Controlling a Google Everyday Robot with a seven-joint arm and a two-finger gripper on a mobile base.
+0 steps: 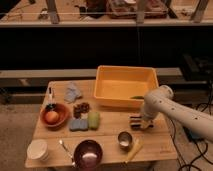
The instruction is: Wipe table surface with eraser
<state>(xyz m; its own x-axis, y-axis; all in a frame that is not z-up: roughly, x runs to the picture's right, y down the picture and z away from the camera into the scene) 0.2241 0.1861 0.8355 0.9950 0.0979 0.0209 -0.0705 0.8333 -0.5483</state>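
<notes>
Camera view: your hand (144, 121) sits low at the right side of the surface (161, 146), just in front of the tub (102, 93), with the arm reaching in from the right. The eraser (134, 121) is right at the hand. Grip is not readable: you cannot tell how wide the hand is or whether it has the eraser. The low pose probably suits pressing it down to wipe. The cup (124, 139) is near; steer strokes clear of it.

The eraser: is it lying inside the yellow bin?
No, the eraser is in front of the bin, right at the gripper.
</notes>
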